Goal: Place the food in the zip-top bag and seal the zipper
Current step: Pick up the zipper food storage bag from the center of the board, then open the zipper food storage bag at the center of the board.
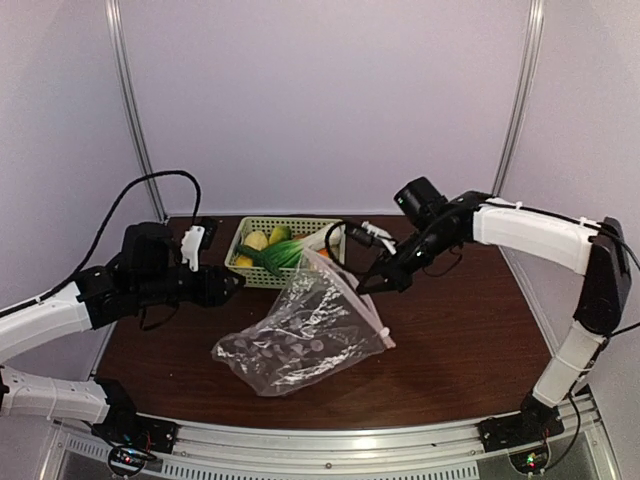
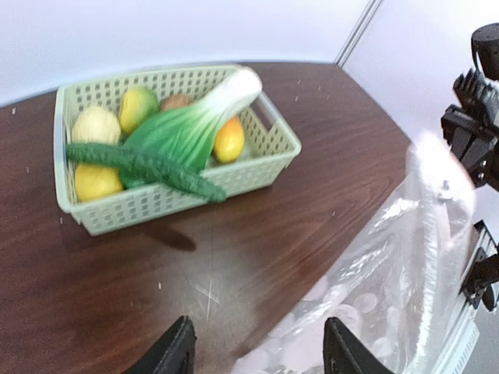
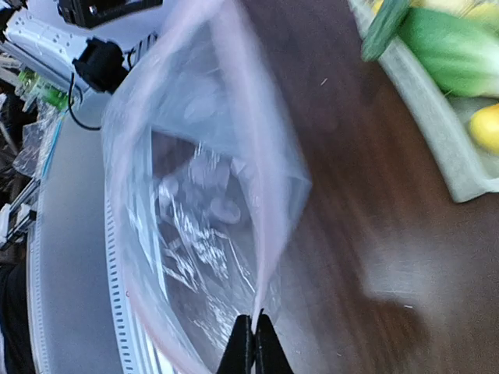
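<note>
The zip-top bag (image 1: 300, 335) hangs over mid-table, with one corner of its mouth pulled up toward the basket. My right gripper (image 3: 254, 335) is shut on the thin edge of the bag (image 3: 195, 195), which hangs open in front of it. In the top view, the right gripper (image 1: 366, 284) pinches the bag by the pinkish zipper strip (image 1: 362, 308). The food (image 2: 191, 125) is in the basket: a green leafy stalk, a dark green piece (image 2: 148, 164) and yellow and orange round pieces. My left gripper (image 2: 261, 343) hangs open over the wood beside the bag (image 2: 390, 296), holding nothing.
The pale green slatted basket (image 1: 240, 268) stands at the back of the table, just behind the bag. The same basket (image 2: 179, 199) fills the upper left of the left wrist view. Pale walls close in the back and sides. The metal rail (image 1: 350, 440) runs along the near edge.
</note>
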Motion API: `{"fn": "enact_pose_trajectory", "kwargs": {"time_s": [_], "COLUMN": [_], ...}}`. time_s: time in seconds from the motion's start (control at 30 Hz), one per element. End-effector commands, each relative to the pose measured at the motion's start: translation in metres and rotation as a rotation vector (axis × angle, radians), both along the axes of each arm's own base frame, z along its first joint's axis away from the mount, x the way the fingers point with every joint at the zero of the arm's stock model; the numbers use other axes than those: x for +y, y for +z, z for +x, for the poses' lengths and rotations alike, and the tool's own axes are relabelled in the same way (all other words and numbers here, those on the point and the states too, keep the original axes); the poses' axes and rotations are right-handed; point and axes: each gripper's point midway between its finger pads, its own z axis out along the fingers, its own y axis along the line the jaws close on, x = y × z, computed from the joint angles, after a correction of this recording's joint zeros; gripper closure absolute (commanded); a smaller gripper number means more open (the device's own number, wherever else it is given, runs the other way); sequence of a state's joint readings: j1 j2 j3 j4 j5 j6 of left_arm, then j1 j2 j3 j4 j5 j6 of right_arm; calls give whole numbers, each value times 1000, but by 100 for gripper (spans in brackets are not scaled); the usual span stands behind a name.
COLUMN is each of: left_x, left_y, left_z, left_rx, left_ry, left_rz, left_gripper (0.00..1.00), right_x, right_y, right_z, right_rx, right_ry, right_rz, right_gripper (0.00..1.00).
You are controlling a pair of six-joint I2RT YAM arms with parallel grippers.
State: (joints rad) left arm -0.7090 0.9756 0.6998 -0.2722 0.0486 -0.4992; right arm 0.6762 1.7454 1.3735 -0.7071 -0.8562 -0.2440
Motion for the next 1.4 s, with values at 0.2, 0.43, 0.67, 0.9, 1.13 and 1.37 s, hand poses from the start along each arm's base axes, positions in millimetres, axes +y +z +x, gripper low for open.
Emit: {"fn": "enact_pose_trajectory", "kwargs": {"time_s": [0.2,0.43,0.67,0.9,1.13,1.37], "left_x": [-55,-105,-161,-209,-229,-220], "left_y": [103,109,90,92,104,84], "left_z": [45,50,34,44,75,108], "left_rx": [-297,-297,-244,-179,-154,-53], "left_ry": [-91,-166,-250,-233,-123,101], "left_rz": [-167,-260,-297,-465,-560,-470], "left_gripper": [44,48,46,38,28,31], "right_x": [-179,-216,-175,-98,-58,-45], "right_y": [198,172,128,121,136,133], "right_z": [109,155,139,111,106,105], "right_rx": [-680,-749,-656,-410,-370,-363], "right_ry": [-439,-768,-686,-522,-481,-468], "right_rz": [-198,-338,-250,43,106,105], "right_gripper": [100,100,100,100,100,100]}}
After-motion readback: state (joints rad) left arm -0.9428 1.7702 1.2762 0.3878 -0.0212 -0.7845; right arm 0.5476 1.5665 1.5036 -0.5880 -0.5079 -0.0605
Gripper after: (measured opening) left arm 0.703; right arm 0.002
